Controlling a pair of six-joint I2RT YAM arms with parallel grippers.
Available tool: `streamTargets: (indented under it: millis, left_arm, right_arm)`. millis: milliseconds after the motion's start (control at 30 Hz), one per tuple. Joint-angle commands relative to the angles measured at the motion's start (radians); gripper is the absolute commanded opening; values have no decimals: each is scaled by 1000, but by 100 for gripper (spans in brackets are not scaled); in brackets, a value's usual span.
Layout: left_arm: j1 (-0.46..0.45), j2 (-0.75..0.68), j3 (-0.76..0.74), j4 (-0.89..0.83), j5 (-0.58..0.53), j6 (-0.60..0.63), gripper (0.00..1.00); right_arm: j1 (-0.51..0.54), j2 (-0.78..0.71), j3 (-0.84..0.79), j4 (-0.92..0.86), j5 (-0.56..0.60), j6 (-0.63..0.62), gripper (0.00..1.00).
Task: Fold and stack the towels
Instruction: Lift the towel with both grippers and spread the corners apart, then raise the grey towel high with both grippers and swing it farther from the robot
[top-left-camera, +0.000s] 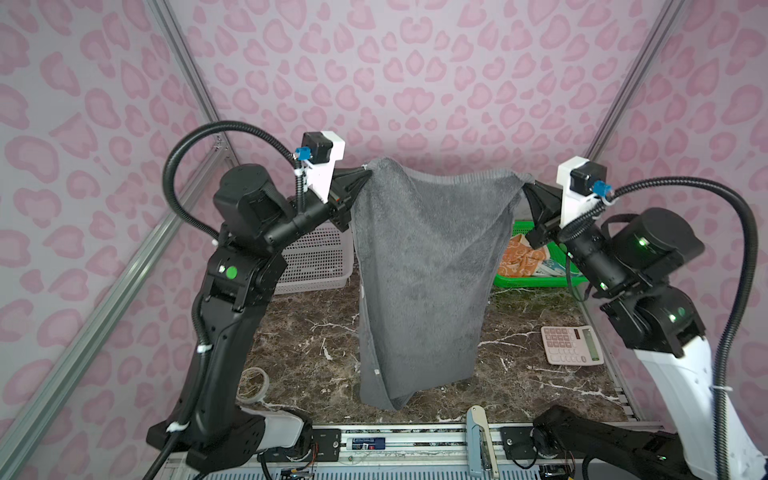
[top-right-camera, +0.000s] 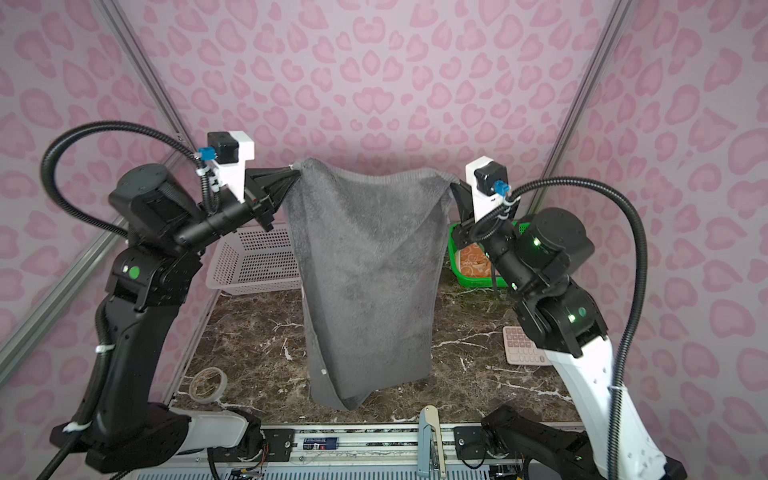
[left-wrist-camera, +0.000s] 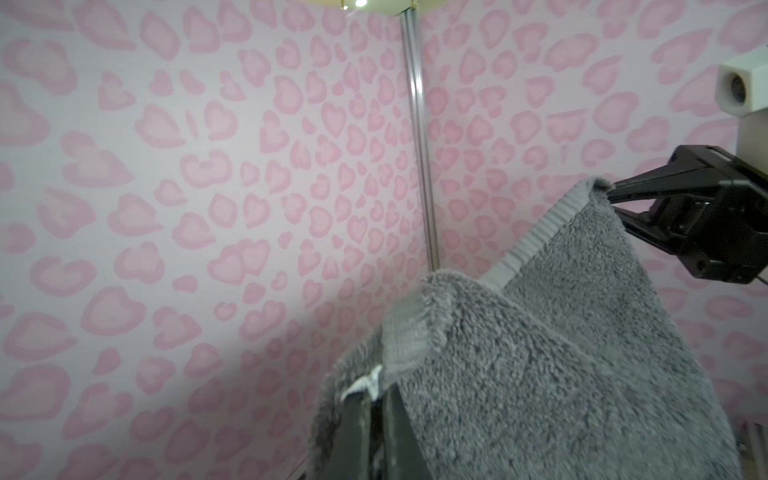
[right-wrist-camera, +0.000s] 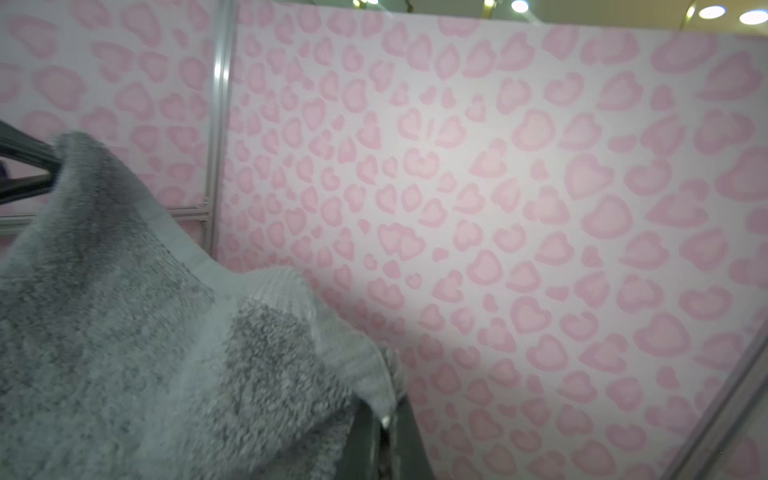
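Observation:
A large dark grey towel (top-left-camera: 419, 266) (top-right-camera: 365, 266) hangs high over the marble table, stretched between both arms. My left gripper (top-left-camera: 366, 172) (top-right-camera: 296, 171) (left-wrist-camera: 376, 388) is shut on its upper left corner. My right gripper (top-left-camera: 527, 185) (top-right-camera: 453, 183) (right-wrist-camera: 388, 409) is shut on its upper right corner. The towel's top edge sags slightly and its lower end dangles near the table's front. An orange towel (top-left-camera: 519, 257) (top-right-camera: 471, 259) with cream prints lies crumpled in a green tray (top-left-camera: 536, 282) (top-right-camera: 478, 282) at the back right. A bit of blue towel (top-left-camera: 555, 266) shows beside it.
A white perforated basket (top-left-camera: 316, 257) (top-right-camera: 253, 262) stands at the back left. A pink calculator (top-left-camera: 571, 345) (top-right-camera: 521, 347) lies at the right, a tape roll (top-left-camera: 253, 386) (top-right-camera: 208, 384) at the front left. Pink patterned walls close in on three sides.

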Motion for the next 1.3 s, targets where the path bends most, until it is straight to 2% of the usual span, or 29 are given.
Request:
streamTargets:
  millis: [0, 133, 233, 300, 500, 733, 1000, 1133, 1267]
  left_arm:
    - [41, 146, 136, 46, -40, -24, 3]
    - [67, 351, 308, 14, -60, -17, 3]
    - [73, 403, 341, 16, -63, -15, 3]
    - [73, 398, 340, 9, -58, -8, 3]
    - [72, 286, 275, 5, -16, 10, 3]
    - [57, 37, 110, 34, 67, 12, 3]
    - [21, -175, 48, 52, 112, 0, 3]
    - [22, -215, 55, 65, 70, 11, 3]
    - [21, -170, 113, 61, 11, 42, 3]
  right_arm:
    - [-117, 117, 25, 83, -130, 134, 0]
    - [-140, 305, 138, 54, -118, 114, 0]
    - [-144, 398, 232, 2, -127, 107, 0]
    - [-143, 406, 249, 9, -151, 110, 0]
    - [-137, 340, 271, 10, -213, 122, 0]
    - [-38, 143, 245, -64, -215, 63, 0]
    - [33, -75, 212, -51, -247, 89, 0]
    - [32, -127, 207, -24, -223, 85, 0]
    - [32, -101, 240, -21, -167, 43, 0]
